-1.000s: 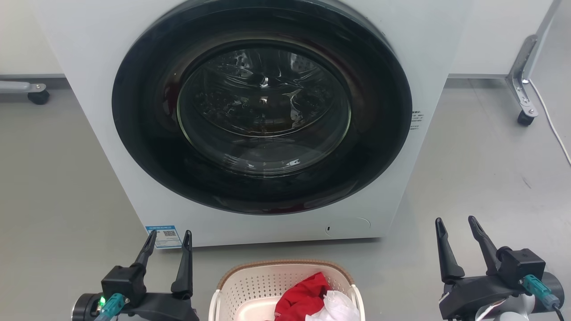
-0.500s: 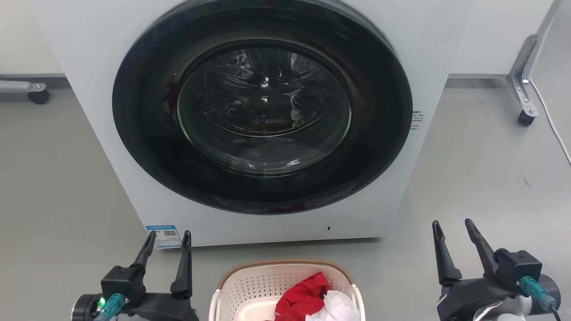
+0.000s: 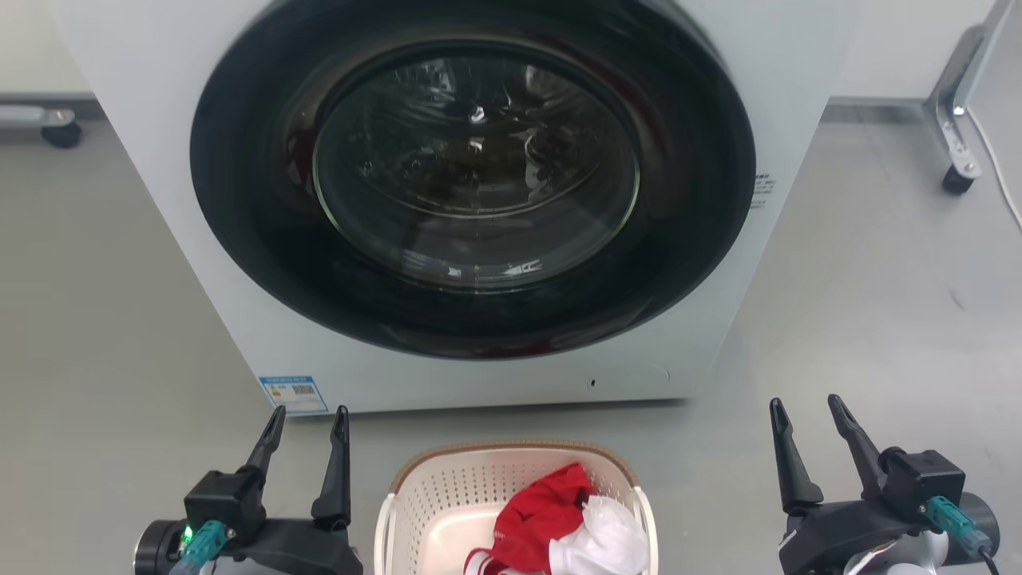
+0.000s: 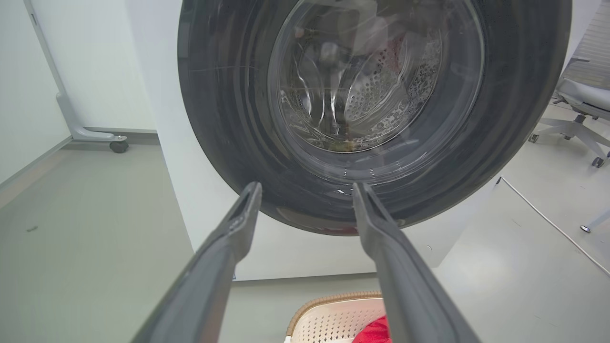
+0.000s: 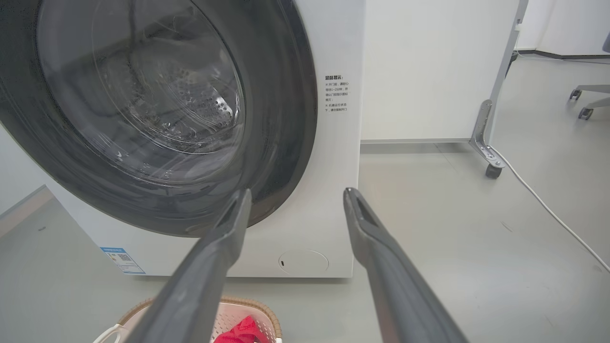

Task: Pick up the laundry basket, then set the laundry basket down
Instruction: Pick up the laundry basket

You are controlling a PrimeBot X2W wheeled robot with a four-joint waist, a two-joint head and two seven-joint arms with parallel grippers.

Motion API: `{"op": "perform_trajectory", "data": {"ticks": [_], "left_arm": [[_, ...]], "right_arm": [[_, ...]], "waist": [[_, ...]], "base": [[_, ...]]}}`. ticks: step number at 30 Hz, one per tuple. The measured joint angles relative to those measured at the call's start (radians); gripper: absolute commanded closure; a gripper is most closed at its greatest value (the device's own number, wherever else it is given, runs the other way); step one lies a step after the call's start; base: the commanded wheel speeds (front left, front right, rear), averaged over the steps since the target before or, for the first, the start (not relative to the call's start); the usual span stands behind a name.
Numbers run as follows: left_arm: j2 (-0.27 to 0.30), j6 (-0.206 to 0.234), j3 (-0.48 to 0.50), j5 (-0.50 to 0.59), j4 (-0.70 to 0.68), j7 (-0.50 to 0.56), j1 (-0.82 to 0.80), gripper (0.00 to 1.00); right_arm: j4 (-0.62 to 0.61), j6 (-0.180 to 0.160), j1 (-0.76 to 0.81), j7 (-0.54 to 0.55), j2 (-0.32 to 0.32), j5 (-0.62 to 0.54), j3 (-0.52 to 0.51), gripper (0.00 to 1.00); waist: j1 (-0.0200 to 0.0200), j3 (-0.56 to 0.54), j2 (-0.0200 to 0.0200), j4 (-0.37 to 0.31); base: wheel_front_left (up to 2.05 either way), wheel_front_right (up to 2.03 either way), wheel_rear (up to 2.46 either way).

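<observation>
Two grippers of ours hang low in front of the washing machine (image 3: 479, 383), one off to each side. The laundry basket (image 3: 459, 499) sits on the floor (image 3: 878, 319) just in front of the machine, under its round door (image 3: 475, 176). Our left gripper (image 3: 310, 410) has its two fingers spread apart with nothing in them, and our right gripper (image 3: 802, 401) is spread and bare too. We have not touched the basket yet. We think it will be light, since it is thin plastic full of little holes, with only a red cloth (image 3: 543, 511) and a white cloth (image 3: 607, 539) inside. The sides look stiff but may bend if we squeeze hard, and the smooth plastic could slip. The best places to hold look like the white handles (image 3: 381, 531), one on each side, so we should take one with each gripper and lift evenly, or the clothes may tip out. The floor is grey, flat and smooth, good for setting it down. To the right of the machine stands a metal foot (image 5: 487, 155) on a wheel, with a white cord (image 5: 548, 208) lying by it.
</observation>
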Motion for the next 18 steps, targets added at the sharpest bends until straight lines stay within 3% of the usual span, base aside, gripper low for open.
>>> {"op": "perform_trajectory", "data": {"ticks": [18], "left_arm": [[-0.032, 0.004, -0.013, -0.001, 0.020, 0.037, -0.123, 0.00]], "right_arm": [[0.039, 0.004, -0.106, 0.002, 0.008, -0.011, 0.015, 0.00]], "waist": [[0.0001, 0.220, 0.0001, 0.001]], "base": [[0.00, 0.00, 0.00]]}}
